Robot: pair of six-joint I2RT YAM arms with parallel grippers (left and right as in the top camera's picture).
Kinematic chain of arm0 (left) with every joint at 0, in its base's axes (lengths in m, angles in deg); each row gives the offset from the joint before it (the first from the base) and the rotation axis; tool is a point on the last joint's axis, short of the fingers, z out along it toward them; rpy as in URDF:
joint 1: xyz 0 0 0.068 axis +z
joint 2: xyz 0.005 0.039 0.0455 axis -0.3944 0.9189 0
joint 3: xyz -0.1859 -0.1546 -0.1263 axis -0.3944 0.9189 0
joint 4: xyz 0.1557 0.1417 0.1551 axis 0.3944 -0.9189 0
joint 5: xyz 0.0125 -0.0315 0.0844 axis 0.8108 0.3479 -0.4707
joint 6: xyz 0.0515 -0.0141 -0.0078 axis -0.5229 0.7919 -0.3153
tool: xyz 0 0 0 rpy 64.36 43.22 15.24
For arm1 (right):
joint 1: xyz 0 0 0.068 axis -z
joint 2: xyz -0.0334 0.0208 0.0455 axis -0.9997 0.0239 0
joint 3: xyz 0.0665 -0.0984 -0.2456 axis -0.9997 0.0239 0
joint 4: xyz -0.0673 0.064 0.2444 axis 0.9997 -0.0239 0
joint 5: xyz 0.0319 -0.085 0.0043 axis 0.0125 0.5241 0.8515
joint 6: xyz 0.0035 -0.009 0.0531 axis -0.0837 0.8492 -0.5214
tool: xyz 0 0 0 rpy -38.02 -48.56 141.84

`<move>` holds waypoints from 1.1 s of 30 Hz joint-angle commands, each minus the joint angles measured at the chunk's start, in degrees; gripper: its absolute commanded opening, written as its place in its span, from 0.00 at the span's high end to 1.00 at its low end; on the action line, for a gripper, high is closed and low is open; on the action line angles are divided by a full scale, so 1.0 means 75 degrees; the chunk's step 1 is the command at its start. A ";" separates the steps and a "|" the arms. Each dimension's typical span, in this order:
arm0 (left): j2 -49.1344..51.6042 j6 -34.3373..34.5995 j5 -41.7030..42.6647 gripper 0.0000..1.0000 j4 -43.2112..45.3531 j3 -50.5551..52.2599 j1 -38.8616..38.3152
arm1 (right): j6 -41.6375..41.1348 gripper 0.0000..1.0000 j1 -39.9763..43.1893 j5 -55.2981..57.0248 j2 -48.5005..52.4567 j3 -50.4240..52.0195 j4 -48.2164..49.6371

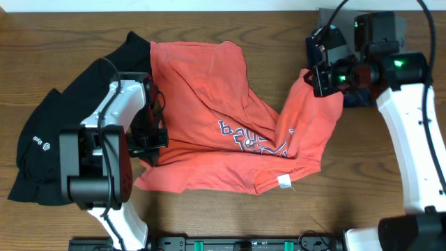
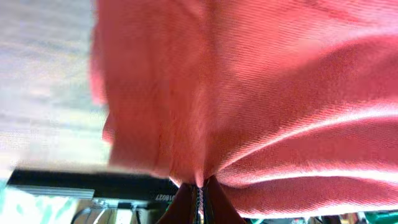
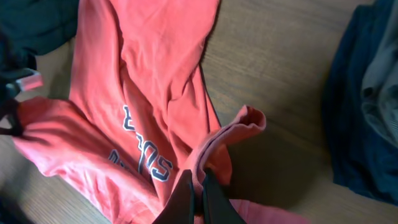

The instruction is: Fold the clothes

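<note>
An orange-red T-shirt (image 1: 209,104) with white-and-navy lettering (image 1: 247,139) lies crumpled in the middle of the wooden table. My left gripper (image 1: 150,143) is shut on the shirt's left edge, and its wrist view is filled with red cloth (image 2: 261,93) pinched between the fingers (image 2: 199,202). At the shirt's right side, my right gripper (image 1: 317,77) is shut on a raised fold (image 3: 198,193) lifted off the table. The lettering (image 3: 143,155) shows below that fold. A black top (image 1: 42,146) with a small white logo lies at the left, partly under the left arm.
A dark blue garment (image 1: 355,97) lies at the back right beneath the right arm, and shows in the right wrist view too (image 3: 367,93). A black rail (image 1: 244,244) runs along the table's front edge. Bare wood (image 1: 279,42) lies behind the shirt.
</note>
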 commanded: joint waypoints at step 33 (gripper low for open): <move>-0.8574 0.0516 -0.1818 0.94 0.4071 -0.1737 0.0017 | -0.0816 0.99 0.2707 -0.0414 -0.4071 -0.1172 0.0708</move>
